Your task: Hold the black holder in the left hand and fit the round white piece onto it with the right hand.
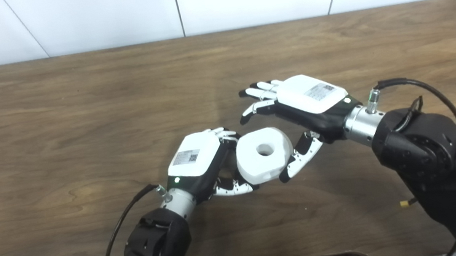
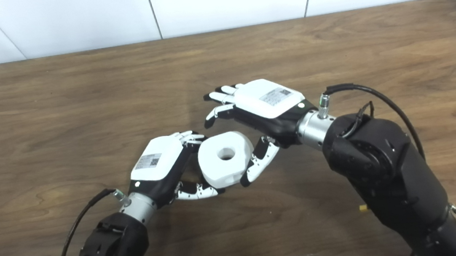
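Observation:
The round white piece (image 1: 264, 154), thick with a hole in its middle, sits against my left hand (image 1: 198, 163). That hand's fingers (image 1: 225, 135) curl over its upper left edge and its thumb (image 1: 234, 189) lies under its lower left edge. The black holder is hidden; I cannot see it under the piece or in the hand. My right hand (image 1: 301, 103) is open just right of and behind the piece, fingers (image 1: 259, 93) stretched out past it. Its thumb (image 1: 301, 160) lies beside the piece's right edge; I cannot tell if it touches.
The brown wooden table (image 1: 83, 118) carries both hands. A small yellow bit (image 1: 405, 203) lies near the right arm. A white wall runs behind the table's far edge, and a dark edge shows at the bottom of the picture.

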Motion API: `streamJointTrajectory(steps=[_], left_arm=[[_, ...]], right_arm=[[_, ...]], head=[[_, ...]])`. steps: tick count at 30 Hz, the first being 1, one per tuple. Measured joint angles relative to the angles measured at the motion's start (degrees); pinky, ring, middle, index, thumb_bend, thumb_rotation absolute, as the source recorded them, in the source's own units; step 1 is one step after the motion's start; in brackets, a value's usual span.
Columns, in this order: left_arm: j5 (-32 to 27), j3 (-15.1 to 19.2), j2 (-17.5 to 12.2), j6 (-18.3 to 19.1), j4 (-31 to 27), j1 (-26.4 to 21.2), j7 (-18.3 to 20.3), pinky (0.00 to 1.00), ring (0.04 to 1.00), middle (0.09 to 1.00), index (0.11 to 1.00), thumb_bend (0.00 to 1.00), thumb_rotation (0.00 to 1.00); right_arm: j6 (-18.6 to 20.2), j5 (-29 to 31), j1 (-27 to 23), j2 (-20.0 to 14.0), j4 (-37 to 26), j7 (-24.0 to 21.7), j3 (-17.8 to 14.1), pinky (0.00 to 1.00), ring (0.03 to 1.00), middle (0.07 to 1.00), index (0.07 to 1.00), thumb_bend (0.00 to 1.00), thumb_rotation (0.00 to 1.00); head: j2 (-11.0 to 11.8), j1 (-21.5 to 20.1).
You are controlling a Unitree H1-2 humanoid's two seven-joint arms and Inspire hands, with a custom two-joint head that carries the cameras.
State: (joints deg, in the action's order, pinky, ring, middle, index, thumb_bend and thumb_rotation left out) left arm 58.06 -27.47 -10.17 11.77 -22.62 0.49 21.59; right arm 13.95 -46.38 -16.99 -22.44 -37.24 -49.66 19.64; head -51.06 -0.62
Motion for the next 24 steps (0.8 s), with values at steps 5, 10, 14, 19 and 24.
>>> streamJointTrajectory(steps=[5,10,14,19,24], left_arm=[[-0.06,0.00,-0.01,0.00,0.00,0.07,0.00,0.89,0.875,0.795,0.489,0.51,0.06],[-0.03,-0.01,-0.05,-0.01,0.00,0.06,0.00,0.88,0.874,0.794,0.488,0.51,0.06],[-0.03,-0.01,-0.06,-0.02,0.00,0.06,0.00,0.89,0.874,0.795,0.488,0.51,0.06],[-0.04,0.01,-0.10,-0.06,0.00,0.04,0.00,0.88,0.872,0.793,0.488,0.51,0.06],[-0.17,0.05,-0.22,-0.24,0.02,0.01,0.00,0.88,0.868,0.783,0.488,0.51,0.06]], right_arm=[[-0.01,-0.48,0.02,0.40,-0.14,0.00,-0.01,0.99,1.000,1.000,0.863,0.96,0.33],[-0.18,-1.40,0.14,0.54,-0.19,0.04,-0.11,0.99,1.000,1.000,0.872,0.99,0.35],[-0.18,-1.40,0.14,0.56,-0.20,0.00,-0.45,1.00,1.000,1.000,0.878,1.00,0.36],[0.83,-1.09,-0.17,0.50,-0.61,-2.48,-0.74,1.00,1.000,1.000,0.906,1.00,0.39],[4.05,0.34,-1.69,-0.50,-2.88,-8.06,-1.50,1.00,1.000,1.000,0.929,1.00,0.43]], head=[[0.09,-0.09],[0.18,-0.09],[0.18,-0.17],[0.26,-0.35],[0.44,-0.61]])
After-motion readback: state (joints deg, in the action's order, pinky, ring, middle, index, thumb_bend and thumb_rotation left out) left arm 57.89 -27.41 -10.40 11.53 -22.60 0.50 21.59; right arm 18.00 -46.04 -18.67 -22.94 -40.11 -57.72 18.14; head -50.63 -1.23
